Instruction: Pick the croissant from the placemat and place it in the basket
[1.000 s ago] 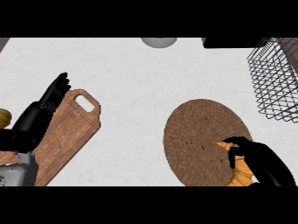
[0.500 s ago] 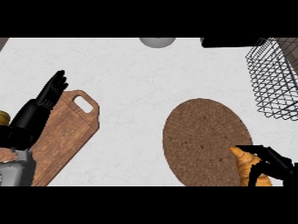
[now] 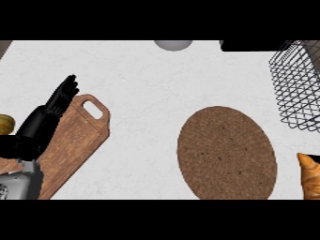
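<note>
Croissant (image 3: 315, 177) beside placemat (image 3: 226, 152); basket (image 3: 306, 86) beyond

The white counter (image 3: 148, 79) lies bare between my left hand (image 3: 41, 124) and the wire basket (image 3: 304, 89), giving an open lane across the middle. The flat placemat (image 3: 224, 152) offers no vertical obstruction. The basket's near wall stands upright at the right edge. A cutting board (image 3: 76, 136) lies under my left hand; a grey round object (image 3: 173, 44) sits at the far edge.

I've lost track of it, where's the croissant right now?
In the head view the croissant is at the lower right edge, just right of the placemat and off it, below the basket.
</note>
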